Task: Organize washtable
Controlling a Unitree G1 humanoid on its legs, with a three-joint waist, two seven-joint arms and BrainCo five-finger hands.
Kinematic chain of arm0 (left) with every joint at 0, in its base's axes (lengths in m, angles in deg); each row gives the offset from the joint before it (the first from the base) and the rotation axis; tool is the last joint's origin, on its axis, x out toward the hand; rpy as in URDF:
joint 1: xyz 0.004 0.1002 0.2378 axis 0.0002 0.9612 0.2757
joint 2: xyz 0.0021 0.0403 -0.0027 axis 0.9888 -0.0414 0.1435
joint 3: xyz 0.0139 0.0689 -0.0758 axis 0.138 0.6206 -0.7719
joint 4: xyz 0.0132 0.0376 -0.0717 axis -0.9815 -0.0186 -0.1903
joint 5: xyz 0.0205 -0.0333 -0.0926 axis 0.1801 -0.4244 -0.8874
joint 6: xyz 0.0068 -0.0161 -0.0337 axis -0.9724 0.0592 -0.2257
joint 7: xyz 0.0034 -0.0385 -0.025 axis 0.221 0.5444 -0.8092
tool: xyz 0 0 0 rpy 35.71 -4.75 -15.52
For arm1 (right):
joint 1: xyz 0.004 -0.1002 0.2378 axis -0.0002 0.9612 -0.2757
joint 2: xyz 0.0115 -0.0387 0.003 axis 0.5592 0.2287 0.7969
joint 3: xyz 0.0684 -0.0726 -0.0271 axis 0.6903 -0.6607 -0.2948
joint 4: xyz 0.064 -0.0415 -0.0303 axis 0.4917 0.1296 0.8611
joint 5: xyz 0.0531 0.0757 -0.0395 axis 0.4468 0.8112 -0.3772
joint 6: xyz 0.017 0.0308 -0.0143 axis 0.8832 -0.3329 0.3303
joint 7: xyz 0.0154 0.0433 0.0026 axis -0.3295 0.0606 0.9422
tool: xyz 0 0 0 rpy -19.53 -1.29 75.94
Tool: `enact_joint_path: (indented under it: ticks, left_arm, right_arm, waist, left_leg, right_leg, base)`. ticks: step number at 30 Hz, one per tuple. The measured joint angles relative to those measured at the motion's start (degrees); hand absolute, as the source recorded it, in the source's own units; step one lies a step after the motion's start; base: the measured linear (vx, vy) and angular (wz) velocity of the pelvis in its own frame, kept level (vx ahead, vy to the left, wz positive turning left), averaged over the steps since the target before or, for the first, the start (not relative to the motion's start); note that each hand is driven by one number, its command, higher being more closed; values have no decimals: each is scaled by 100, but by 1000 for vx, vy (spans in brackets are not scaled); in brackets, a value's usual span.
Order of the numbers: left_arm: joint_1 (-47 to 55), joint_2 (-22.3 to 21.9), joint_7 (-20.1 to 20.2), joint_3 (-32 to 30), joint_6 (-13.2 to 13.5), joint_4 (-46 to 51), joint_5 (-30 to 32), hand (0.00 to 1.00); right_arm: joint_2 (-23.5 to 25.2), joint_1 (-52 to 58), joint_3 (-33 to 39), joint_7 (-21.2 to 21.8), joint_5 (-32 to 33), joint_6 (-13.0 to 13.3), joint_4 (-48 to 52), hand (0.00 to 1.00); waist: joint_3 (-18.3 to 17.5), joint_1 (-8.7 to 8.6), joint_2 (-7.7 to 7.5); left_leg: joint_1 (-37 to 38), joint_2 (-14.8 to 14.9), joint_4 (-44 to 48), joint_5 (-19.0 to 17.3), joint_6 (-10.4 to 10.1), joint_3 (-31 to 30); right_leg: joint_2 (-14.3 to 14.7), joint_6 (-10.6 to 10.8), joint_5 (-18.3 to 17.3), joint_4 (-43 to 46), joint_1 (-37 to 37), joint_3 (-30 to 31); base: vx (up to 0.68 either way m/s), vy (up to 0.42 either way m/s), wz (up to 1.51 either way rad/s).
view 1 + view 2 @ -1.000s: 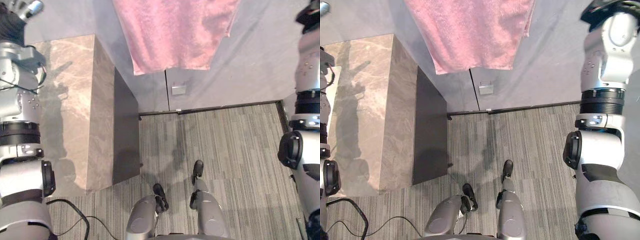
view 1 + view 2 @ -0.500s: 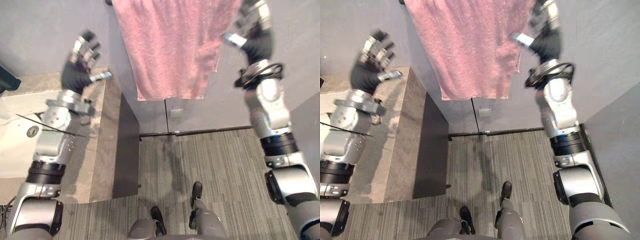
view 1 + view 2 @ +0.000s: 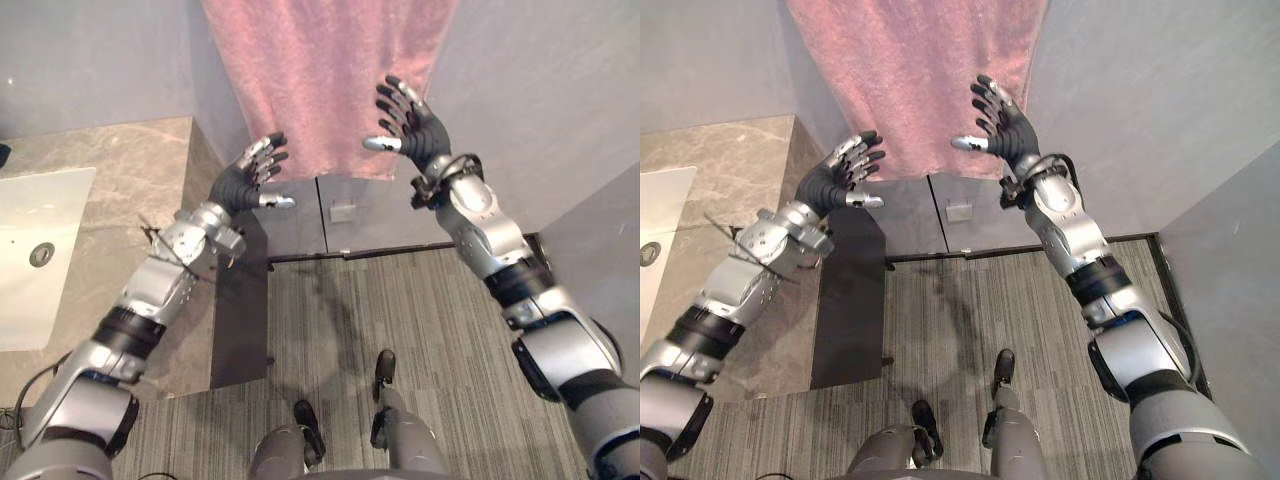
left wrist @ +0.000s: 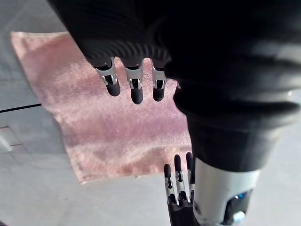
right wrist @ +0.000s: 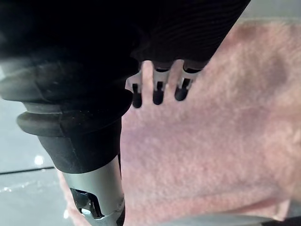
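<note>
So we've got the pink towel [image 3: 320, 80] hanging flat against the wall [image 3: 540, 100], just to the right of the table [image 3: 130, 170] with the white sink [image 3: 50, 200] set in it. We can't see what holds its top edge. Both hands are up in front of it: the left robot hand [image 3: 243, 180] is by the lower left corner and the right robot hand [image 3: 415, 128] is by the lower right side. Both have their fingers spread wide and are holding nothing, and from the wrist views we'd say they're just short of the cloth rather than on it. Handling-wise it looks like soft, fluffy terry, so we'd guess it's light, floppy and not fragile or slippery at all, but it'll bunch and sag the moment it's pinched. The best bet seems to be taking it near the two bottom corners or along the side hems, one hand each, so it stays spread out. There's plenty of room here, with bare wall to the right and open floor [image 3: 440, 320] below. The one thing to watch is the table's corner close to the left arm.
</note>
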Motion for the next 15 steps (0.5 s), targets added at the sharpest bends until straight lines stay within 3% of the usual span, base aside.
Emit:
enact_joint_path:
  ticks: [3, 4, 6, 7, 9, 10, 11, 15]
  left_arm:
    - [-1108, -174, -121, 14, 27, -751, 2, 0]
    - [-1454, -253, -147, 15, 30, -1045, 4, 0]
    - [-1952, -419, -236, 16, 27, -1478, 5, 0]
    - [-2127, -455, -256, 16, 27, -1582, 6, 0]
    - [-2409, -484, -259, 14, 28, -1685, 18, 0]
    - [-2513, -536, -259, 6, 31, -1753, 19, 0]
    - [-2602, -552, -272, -42, 33, -1858, 19, 0]
    - [-2670, -561, -359, -177, 31, -2070, 30, 0]
  right_arm:
    - [232, -731, 37, -53, 35, 19, -406, 0]
    - [378, -904, 43, -109, 53, 26, -555, 0]
    - [574, -1072, 48, -134, 101, 20, -835, 0]
    - [659, -1125, 48, -142, 103, 10, -940, 0]
    - [735, -1202, 50, -146, 104, -10, -1033, 0]
    - [722, -1228, 66, -147, 105, -10, -1060, 0]
    - [733, -1327, 84, -149, 107, -9, -1146, 0]
    - [712, -1464, 534, -264, 158, -4, -1275, 0]
  waist:
    - [289, -113, -45]
    - [403, -154, -45]
    - [519, -225, -75]
    - [542, -266, -84]
    - [603, -294, -133]
    - [625, -288, -154]
    - [661, -242, -144]
    - [717, -281, -132]
  left_leg:
    - [-323, 15, 241, -53, 84, -8]
    - [-418, 23, 309, -59, 99, -10]
    - [-572, 45, 413, -63, 112, 3]
    - [-679, 80, 506, -63, 111, 6]
    - [-769, 125, 608, -69, 109, -12]
    - [-804, 138, 701, -137, 84, -70]
    - [-822, 213, 793, -203, 56, -58]
    - [-846, 264, 858, -277, 46, -68]
  right_leg:
    - [-23, 243, 149, 1, -202, 84]
    - [-32, 572, 140, 2, -255, 119]
    - [-43, 931, 10, 3, -351, 160]
    - [-32, 1003, -82, 1, -409, 143]
    - [-34, 757, -155, -1, -465, 23]
    - [-34, 397, 70, 1, -468, 21]
    - [27, 258, 125, 1, -471, 28]
    - [76, 193, 179, 1, -471, 44]
  base:
    - [-131, 100, 5]
    - [-87, 59, 1]
    - [-90, 56, 1]
    - [-54, 36, 2]
    - [17, 8, 2]
    - [42, 26, -4]
    - [32, 30, -8]
    - [-3, 59, -6]
